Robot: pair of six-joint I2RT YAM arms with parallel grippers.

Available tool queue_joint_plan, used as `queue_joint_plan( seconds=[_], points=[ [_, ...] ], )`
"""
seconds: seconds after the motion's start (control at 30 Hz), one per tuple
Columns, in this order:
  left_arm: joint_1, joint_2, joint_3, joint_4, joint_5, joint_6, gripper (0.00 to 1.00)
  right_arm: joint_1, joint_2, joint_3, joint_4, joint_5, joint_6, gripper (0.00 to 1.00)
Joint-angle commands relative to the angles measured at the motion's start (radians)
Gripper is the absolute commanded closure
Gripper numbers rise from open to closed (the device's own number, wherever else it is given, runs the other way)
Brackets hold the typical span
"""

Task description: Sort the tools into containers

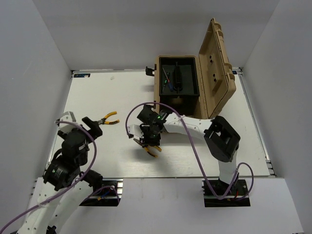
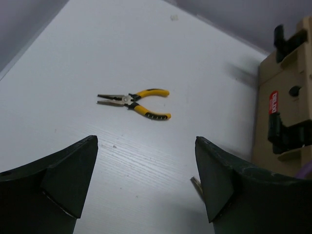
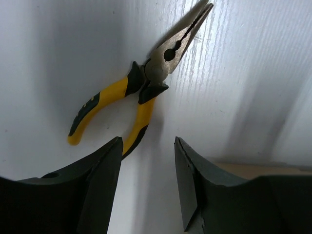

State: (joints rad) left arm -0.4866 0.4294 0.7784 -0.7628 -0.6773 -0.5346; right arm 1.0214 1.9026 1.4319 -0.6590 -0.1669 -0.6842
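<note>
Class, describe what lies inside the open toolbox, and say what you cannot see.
A black inner tray fills the back part of the tan toolbox. A few thin tools, too small to name, lie in its left compartment. Anything beneath the tray is covered.

Yellow-black pliers (image 3: 147, 78), tan toolbox (image 1: 218, 73), white table (image 1: 97, 100)

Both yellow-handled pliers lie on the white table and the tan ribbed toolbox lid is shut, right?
No: the tan ribbed toolbox lid stands open, as the top external view shows. The yellow-handled pliers and the second pair do lie on the white table.
</note>
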Motion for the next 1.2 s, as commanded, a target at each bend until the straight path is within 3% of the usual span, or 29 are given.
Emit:
queue_joint_plan(
  seconds=[0.0,0.23,0.83,0.97,1.1,1.17],
  points=[
    [0.002,-0.079,-0.001,-0.023,-0.067,-0.027,0.09,0.009,0.022,0.015,0.039,0.056,0.020,0.47],
    [0.002,-0.101,-0.010,-0.023,-0.067,-0.027,0.09,0.019,0.076,0.013,0.059,0.112,0.032,0.47],
    [0.002,-0.110,-0.010,-0.004,-0.048,-0.018,0.09,0.036,0.174,0.056,0.007,0.073,0.072,0.48],
    [0.002,-0.110,-0.010,-0.004,-0.048,-0.018,0.09,0.040,0.200,0.061,-0.030,0.001,0.077,0.61],
    [0.002,-0.110,-0.010,-0.013,-0.059,-0.018,0.09,0.045,0.191,0.062,-0.054,-0.043,0.083,0.91],
    [0.002,-0.110,-0.010,-0.023,-0.068,-0.028,0.09,0.049,0.170,0.076,-0.071,-0.052,0.084,0.99]
  ],
)
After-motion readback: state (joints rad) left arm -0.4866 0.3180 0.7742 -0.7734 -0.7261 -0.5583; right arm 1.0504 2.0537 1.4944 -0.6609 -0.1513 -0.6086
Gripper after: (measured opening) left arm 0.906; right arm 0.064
